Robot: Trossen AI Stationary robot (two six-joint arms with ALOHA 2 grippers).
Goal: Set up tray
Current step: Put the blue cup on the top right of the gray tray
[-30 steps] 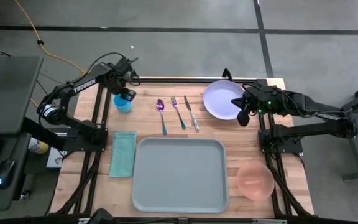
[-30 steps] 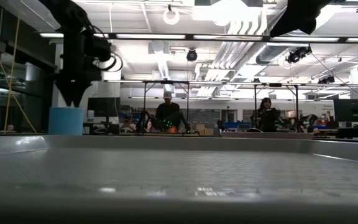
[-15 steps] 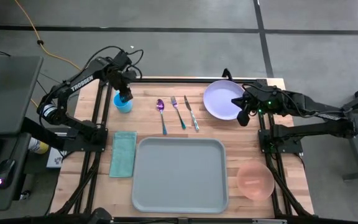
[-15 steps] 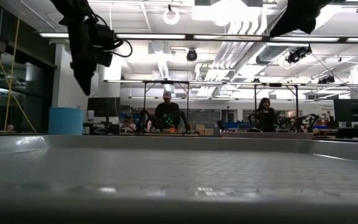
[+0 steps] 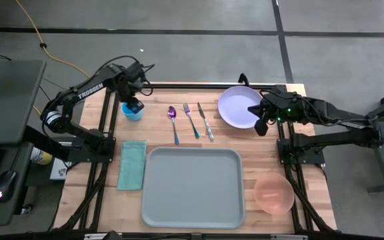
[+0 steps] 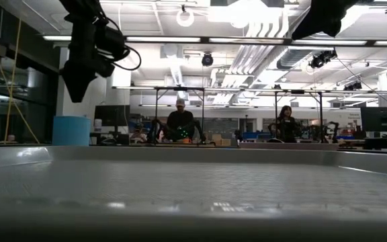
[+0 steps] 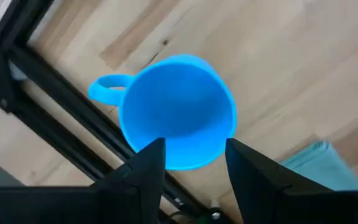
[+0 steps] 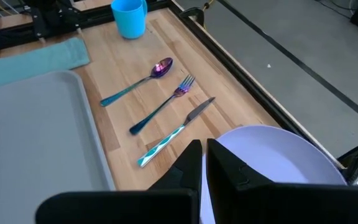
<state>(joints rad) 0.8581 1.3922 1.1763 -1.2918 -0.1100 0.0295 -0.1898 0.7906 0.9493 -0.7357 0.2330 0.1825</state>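
Fingers of the left gripper (image 7: 190, 155) stand apart, nothing between them, hovering right over the blue cup (image 7: 178, 111), looking down into its open mouth. High view puts that left gripper (image 5: 134, 105) above the cup (image 5: 132, 112) at the far left corner of the wooden table (image 5: 245, 143); low view shows the gripper (image 6: 74, 91) up in the air, clear of the cup (image 6: 70, 130) standing upright below it. Right gripper (image 8: 202, 163) fingers are pressed together, holding nothing, parked at the near edge of the lavender plate (image 8: 272, 158); in the high view it (image 5: 261, 126) sits at the plate's (image 5: 235, 105) right rim, on the far right side of the table. Tray (image 5: 192, 187), pale grey-blue, lies flat at the table's near middle, nothing on it; its rim (image 6: 193, 156) fills the low view's foreground. Teal folded cloth (image 5: 133, 164) lies just left of the tray, apart from it. Spoon (image 5: 173, 122), fork (image 5: 191, 119) and knife (image 5: 205, 121) lie side by side in a row between cup and plate, beyond the tray's far edge. Pink bowl (image 5: 274, 192) sits to the right of the tray near the table's near right corner. Two people (image 6: 181, 125) show seated far back in the room in the low view.
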